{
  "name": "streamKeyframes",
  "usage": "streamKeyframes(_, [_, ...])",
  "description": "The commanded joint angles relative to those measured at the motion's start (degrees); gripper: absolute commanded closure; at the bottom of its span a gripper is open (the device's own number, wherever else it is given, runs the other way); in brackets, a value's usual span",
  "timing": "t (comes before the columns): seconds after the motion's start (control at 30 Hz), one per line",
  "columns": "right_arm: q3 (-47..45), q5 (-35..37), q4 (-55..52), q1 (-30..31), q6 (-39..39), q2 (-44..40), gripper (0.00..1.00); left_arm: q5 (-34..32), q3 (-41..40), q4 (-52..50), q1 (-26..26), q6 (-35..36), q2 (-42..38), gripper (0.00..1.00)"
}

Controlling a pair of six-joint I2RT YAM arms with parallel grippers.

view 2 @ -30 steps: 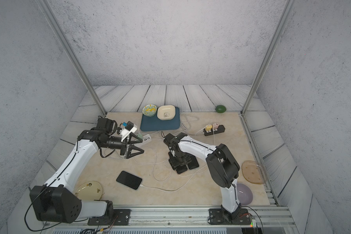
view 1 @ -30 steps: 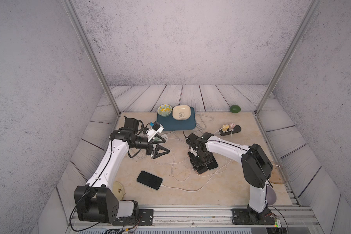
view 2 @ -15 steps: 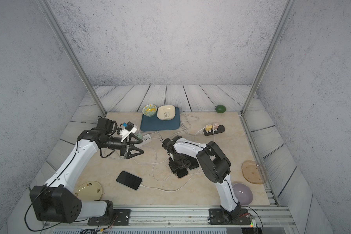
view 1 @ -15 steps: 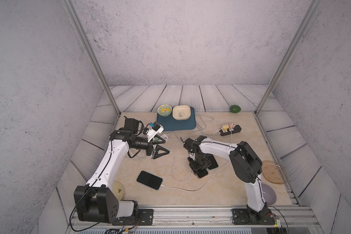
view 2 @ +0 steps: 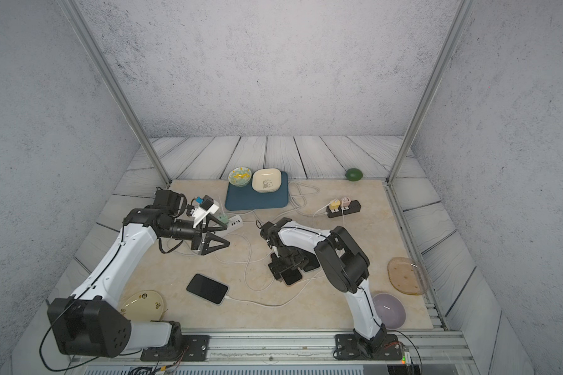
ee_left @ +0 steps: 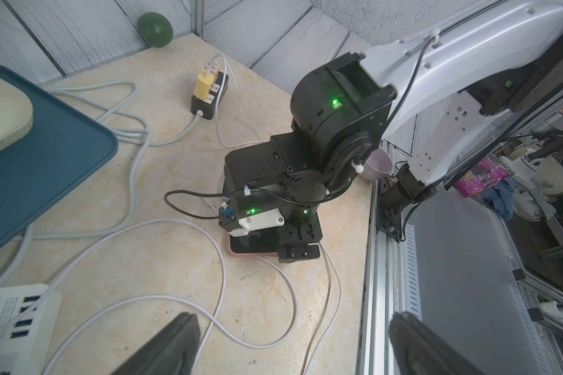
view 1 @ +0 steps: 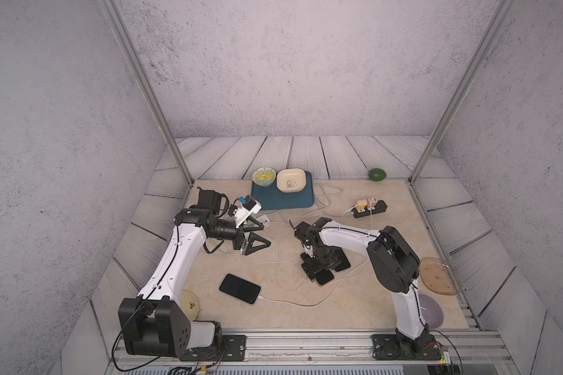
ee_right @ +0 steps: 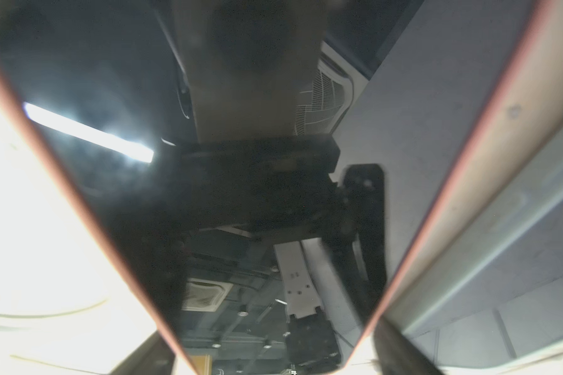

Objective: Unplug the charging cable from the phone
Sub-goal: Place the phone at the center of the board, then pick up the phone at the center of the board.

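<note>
- Tray (view 1: 283, 203): one, dark blue, at the back of the desk (view 1: 355, 313). It carries one small patterned bowl (view 1: 264, 177) at its back left corner and one cream square dish (view 1: 291, 181) just beside the bowl.
- The patterned bowl shows yellow marks inside; whether they are print or contents cannot be told. The dish has a panda picture on its inside.
- Other vessels: one purple bowl (view 1: 431, 311) by the right arm's base, one amber plate (view 1: 436, 276) just behind it at the desk's right edge, and one yellow plate (view 1: 189, 303) by the left arm's base. Count: two bowls, one dish, two plates.
- Phones: three, all flat and screen up. The phone in the pale case (view 1: 240, 288) lies front left of centre, with a white charging cable (view 1: 290, 303) plugged into its right end.
- The phone in the pink case (view 1: 325, 277) lies near mid-desk under the right gripper (view 1: 322, 264). Whether a cable is plugged into it cannot be told.
- Right gripper: pointed down over the pink-cased phone, jaws wide, one to each side of it. Its screen fills the right wrist view. Whether the jaws grip or stand clear cannot be told.
- Left gripper (view 1: 266, 235): above the desk near the white power strip (view 2: 234, 222), jaws wide, holding nothing.
- Power strips: two. The black power strip (view 1: 369, 209) holds one yellow charger (view 1: 360, 204) and one pink charger (view 1: 372, 202).
- One green round fruit (view 1: 377, 174) lies on the planks behind the desk's back right corner.
</note>
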Motion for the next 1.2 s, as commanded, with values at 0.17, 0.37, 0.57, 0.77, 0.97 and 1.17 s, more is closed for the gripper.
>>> streamKeyframes(0.17, [0.68,1.48,5.06,2.30,-7.88,-8.98,0.01,0.37,1.69,0.35,2.47,-0.45,-0.94,0.02])
streamKeyframes(0.37, [0.34,1.16,10.51,7.79,-14.55,-11.88,0.01,0.16,2.22,3.39,5.85,-3.85,-1.78,0.02])
streamKeyframes(0.57, [0.67,1.17,15.20,13.08,-18.13,-12.13,0.01,0.40,2.12,4.87,9.17,-5.35,-2.77,0.02])
streamKeyframes(0.77, [1.13,1.81,20.44,18.72,-20.02,-10.85,0.01,-0.87,1.24,8.31,12.57,-8.63,-3.56,0.02])
streamKeyframes(0.97, [-0.34,1.57,28.24,22.93,-20.74,-9.76,0.01,-0.79,0.46,10.57,14.80,-10.39,-4.39,0.02])
streamKeyframes(1.17, [-2.30,0.69,37.14,24.62,-20.64,-7.81,0.01,-1.95,-0.09,12.60,15.49,-12.48,-4.33,0.02])
